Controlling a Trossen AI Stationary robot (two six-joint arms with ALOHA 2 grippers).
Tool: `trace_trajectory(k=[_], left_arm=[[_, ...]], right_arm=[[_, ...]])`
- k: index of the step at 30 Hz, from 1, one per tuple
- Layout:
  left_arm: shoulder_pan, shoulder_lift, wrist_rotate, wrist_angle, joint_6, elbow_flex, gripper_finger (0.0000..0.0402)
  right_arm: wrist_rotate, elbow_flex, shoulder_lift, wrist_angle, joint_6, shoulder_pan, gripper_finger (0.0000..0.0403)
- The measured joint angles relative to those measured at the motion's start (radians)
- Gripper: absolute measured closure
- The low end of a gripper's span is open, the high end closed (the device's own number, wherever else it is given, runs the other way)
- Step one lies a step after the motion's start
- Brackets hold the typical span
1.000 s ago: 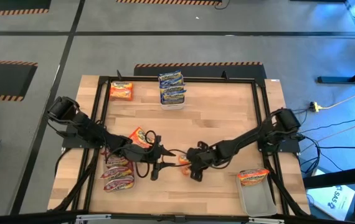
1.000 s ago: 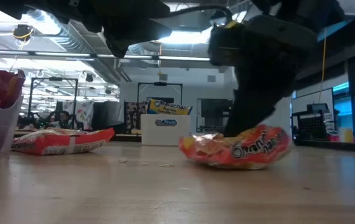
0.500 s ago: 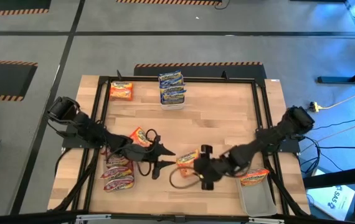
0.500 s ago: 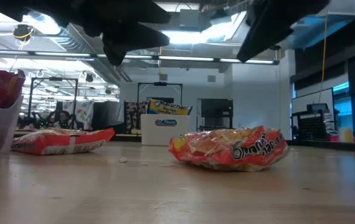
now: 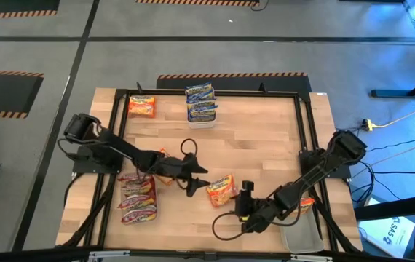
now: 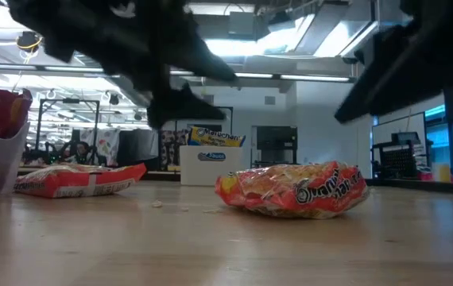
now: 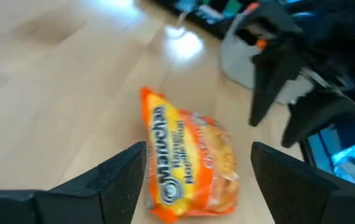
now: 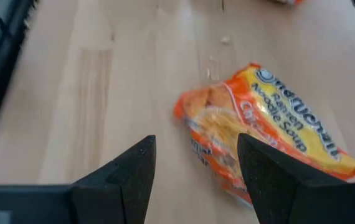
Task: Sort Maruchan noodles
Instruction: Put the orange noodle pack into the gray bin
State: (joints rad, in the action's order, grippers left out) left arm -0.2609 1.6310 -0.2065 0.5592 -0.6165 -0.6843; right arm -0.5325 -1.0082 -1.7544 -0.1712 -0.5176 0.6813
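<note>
High view: orange noodle packet [image 5: 222,191] lies flat, long axis diagonal

Look at your two arms from above: both are black all over, built of slim jointed links with a bulkier rounded housing at each shoulder. Your left arm [image 5: 113,149] carries a thin black cable looping up near its wrist. Your right arm [image 5: 317,171] trails a black cable that curls in a loop beside its wrist. Up close, the left gripper [image 7: 196,177] shows two broad, flat, matte dark fingers [image 7: 118,180] with angled edges. The right gripper [image 8: 193,171] has the same dark, wedge-shaped fingers [image 8: 127,174].
</note>
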Motion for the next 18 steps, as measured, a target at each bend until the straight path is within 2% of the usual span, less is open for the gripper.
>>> trace_trajectory(k=[3, 11, 18], left_arm=[[0.029, 0.057, 0.028, -0.005, -0.036, -0.015, 0.0117], [0.066, 0.214, 0.087, -0.005, -0.049, -0.128, 0.0122], [0.097, 0.308, 0.189, -0.004, -0.103, -0.163, 0.0122]], right_arm=[[0.004, 0.026, -0.021, 0.074, 0.002, -0.002, 0.0190], [-0.014, 0.033, -0.093, 0.129, 0.028, -0.001, 0.0190], [-0.017, 0.032, -0.162, 0.165, 0.018, -0.001, 0.0190]])
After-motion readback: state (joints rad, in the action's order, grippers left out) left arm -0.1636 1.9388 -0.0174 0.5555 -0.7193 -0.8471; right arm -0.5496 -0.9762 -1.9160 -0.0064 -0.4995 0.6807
